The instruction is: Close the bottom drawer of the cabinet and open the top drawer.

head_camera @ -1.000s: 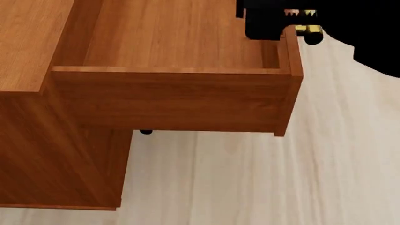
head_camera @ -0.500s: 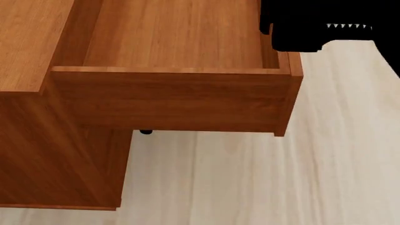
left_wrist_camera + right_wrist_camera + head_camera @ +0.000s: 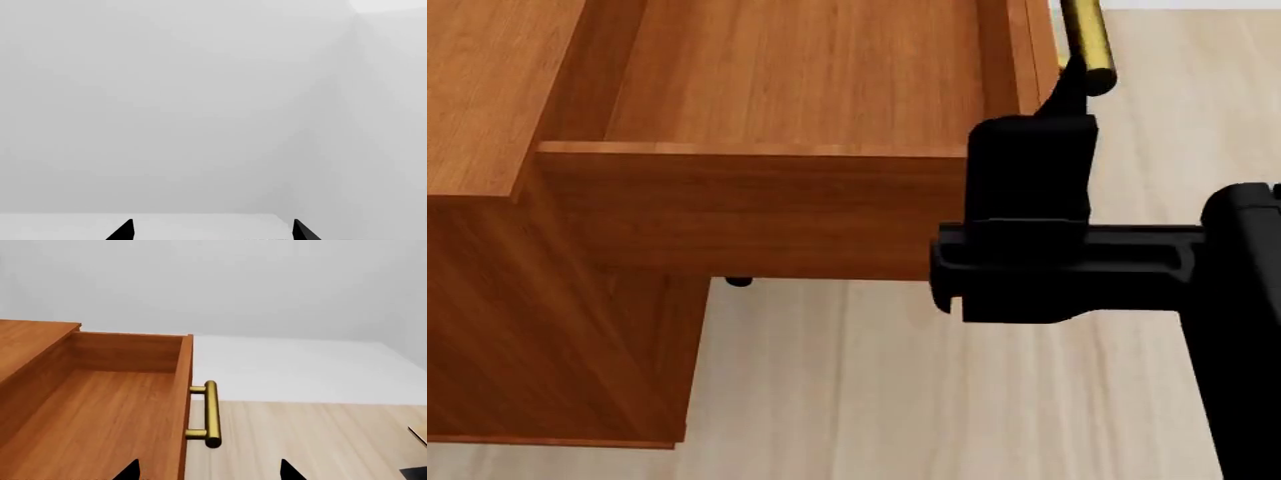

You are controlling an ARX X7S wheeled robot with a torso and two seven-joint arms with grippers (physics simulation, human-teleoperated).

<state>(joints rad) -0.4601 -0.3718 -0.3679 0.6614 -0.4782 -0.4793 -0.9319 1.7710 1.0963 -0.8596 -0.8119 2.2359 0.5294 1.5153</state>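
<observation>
Head view had the top drawer (image 3: 787,110) of the cabinet (image 3: 507,330) pulled well out, and the right gripper (image 3: 1028,170), which a second earlier was up at the brass handle (image 3: 1085,45), had let go and dropped down in front of the drawer's corner. Right wrist view showed the handle free with the jaw tips spread and nothing between them, so I'd call the opening part done; couldn't see the bottom drawer under the overhang, so can't say whether it was closed. Left gripper (image 3: 212,232) just faced a blank grey wall, jaws apart and empty.
</observation>
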